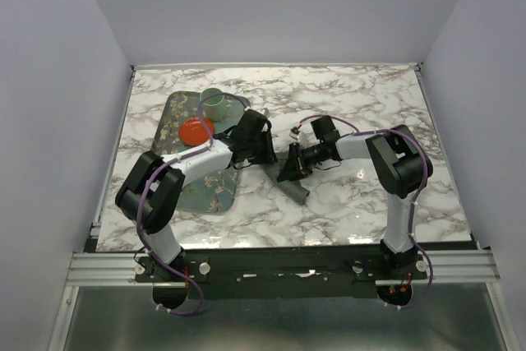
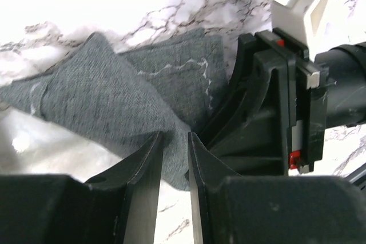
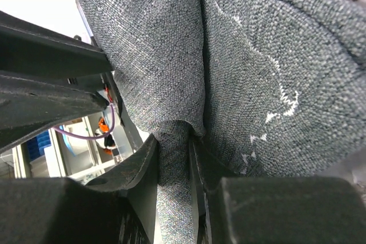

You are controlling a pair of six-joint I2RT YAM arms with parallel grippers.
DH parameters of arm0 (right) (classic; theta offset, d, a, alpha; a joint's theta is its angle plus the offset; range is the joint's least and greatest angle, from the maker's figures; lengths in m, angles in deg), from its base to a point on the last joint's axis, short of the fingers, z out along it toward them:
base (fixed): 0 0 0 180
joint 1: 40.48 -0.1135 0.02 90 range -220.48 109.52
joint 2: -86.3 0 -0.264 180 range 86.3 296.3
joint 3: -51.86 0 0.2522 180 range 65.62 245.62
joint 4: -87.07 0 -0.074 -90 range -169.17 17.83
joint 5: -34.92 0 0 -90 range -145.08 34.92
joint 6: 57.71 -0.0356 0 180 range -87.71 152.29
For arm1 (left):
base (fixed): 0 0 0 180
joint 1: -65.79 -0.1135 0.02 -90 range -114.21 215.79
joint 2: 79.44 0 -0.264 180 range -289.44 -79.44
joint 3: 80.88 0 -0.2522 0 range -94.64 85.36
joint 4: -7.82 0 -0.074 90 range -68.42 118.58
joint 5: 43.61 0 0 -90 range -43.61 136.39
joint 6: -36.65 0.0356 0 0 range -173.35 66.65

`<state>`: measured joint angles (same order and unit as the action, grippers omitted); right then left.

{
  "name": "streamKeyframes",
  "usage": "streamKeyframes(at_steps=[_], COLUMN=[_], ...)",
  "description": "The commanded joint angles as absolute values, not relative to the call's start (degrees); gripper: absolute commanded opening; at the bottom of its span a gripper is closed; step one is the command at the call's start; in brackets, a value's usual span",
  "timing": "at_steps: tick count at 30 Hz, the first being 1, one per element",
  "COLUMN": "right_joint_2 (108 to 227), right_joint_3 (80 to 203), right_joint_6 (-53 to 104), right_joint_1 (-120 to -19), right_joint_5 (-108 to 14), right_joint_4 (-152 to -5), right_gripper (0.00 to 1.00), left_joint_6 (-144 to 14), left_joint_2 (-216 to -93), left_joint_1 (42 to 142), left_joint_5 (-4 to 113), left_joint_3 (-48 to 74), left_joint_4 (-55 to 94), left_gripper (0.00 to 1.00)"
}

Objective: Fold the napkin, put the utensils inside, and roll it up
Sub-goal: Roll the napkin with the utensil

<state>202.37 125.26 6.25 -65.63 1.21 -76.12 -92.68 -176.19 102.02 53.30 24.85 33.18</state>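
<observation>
Bunched napkin (image 3: 257,84) cloth is pinched by the right hand (image 3: 174,141); the left hand (image 2: 174,138) is just beside it, above the tabletop (image 2: 68,4).

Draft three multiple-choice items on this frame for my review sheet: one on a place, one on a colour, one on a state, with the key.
1. Where does the round red-orange dish sit?
A. on the green floral rectangular tray
B. on bare marble by the right arm
C. on top of the cloth

2. What colour is the soft cloth napkin?
A. white
B. green
C. dark grey

3. How does the right gripper stand?
A. wide open over the tray
B. shut on a fold of the napkin
C. shut on a spoon

Key:
1 A, the top view shows the dish lying within the tray's outline.
2 C, both wrist views show a dark grey weave.
3 B, the right wrist view shows cloth pinched between its fingers.
</observation>
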Motion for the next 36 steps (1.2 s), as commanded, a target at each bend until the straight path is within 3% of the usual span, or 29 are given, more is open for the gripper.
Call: streamKeyframes(at_steps=[1,16,27,32,36], right_joint_2=[204.9,199.1,184.6,181.7,182.0], right_joint_3=[125.0,127.7,132.2,132.8,132.3], right_joint_6=[9.7,13.7,19.5,22.6,23.1], right_joint_1=[-65.5,-65.5,-69.0,-76.9,-81.8], right_joint_5=[-1.1,-7.9,-24.3,-37.4,-46.1], right_joint_4=[-70.1,-63.2,-53.6,-52.6,-53.3], right_gripper=[0.31,0.4,0.52,0.62,0.63], left_joint_6=[-93.3,-92.0,-92.1,-92.1,-92.0], left_joint_2=[-178.8,-182.7,-183.8,-184.2,-184.9], left_joint_1=[101.6,97.2,97.2,97.2,97.2], left_joint_5=[52.3,51.0,51.4,51.6,51.7], left_joint_3=[23.8,27.4,27.3,27.2,26.8], left_joint_4=[29.9,29.7,29.1,29.0,29.3], left_gripper=[0.32,0.27,0.25,0.25,0.25])
